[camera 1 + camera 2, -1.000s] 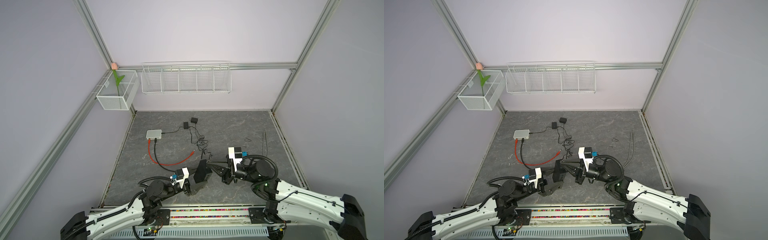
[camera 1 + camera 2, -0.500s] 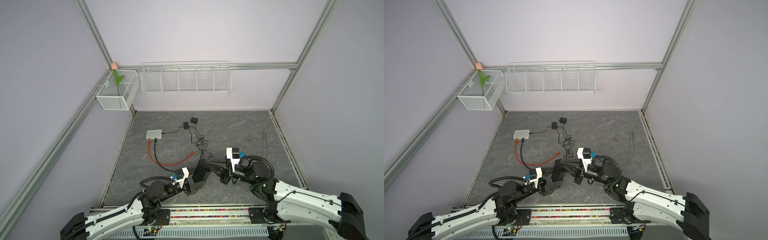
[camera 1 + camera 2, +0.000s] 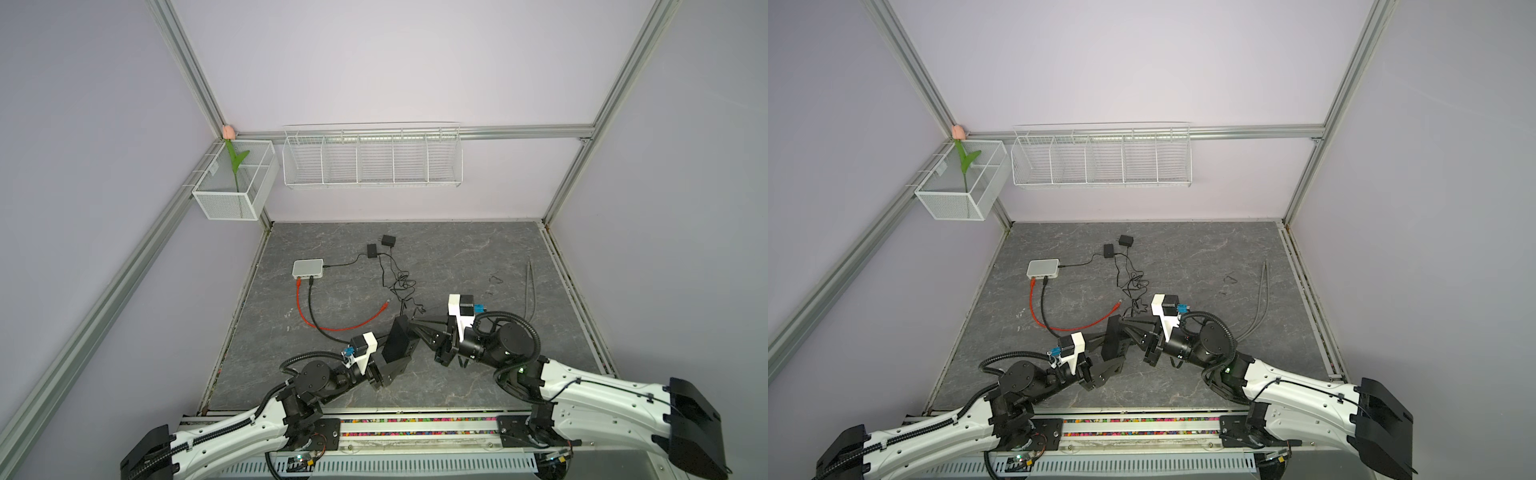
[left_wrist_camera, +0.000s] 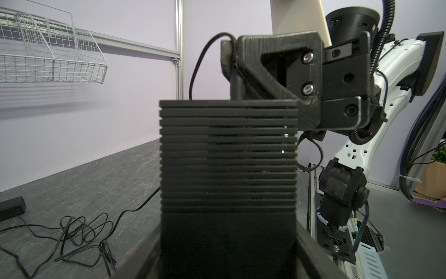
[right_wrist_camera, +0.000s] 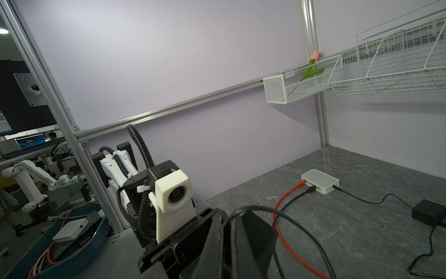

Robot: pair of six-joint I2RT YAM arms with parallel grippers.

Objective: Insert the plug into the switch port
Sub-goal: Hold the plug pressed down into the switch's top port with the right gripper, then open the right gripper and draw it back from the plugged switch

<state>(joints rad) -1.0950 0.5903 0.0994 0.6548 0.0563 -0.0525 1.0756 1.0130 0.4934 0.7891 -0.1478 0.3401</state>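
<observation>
My left gripper (image 3: pixel 392 362) (image 3: pixel 1111 362) (image 4: pixel 228 261) is shut on a black ribbed switch (image 3: pixel 397 341) (image 3: pixel 1115 340) (image 4: pixel 228 157), held upright above the near middle of the table. My right gripper (image 3: pixel 415 325) (image 3: pixel 1126 322) (image 5: pixel 228 218) is shut on a thin black cable (image 4: pixel 195 70) (image 5: pixel 265 210), its fingers (image 4: pixel 243 79) resting at the switch's upper edge. The plug is hidden between those fingers, and the port is hidden too. The cable runs back to a tangle (image 3: pixel 400 286) and a black adapter (image 3: pixel 388 240).
A white switch (image 3: pixel 308 268) (image 5: pixel 319 181) at the left rear has a red cable (image 3: pixel 332 328), a black cable and a second adapter (image 3: pixel 372 250) attached. A grey cable (image 3: pixel 529 291) lies right. Wire baskets (image 3: pixel 372 160) hang on the back wall.
My right gripper has edged a little to the left, closer onto the top of the black switch. The left arm and the switch have shifted slightly.
</observation>
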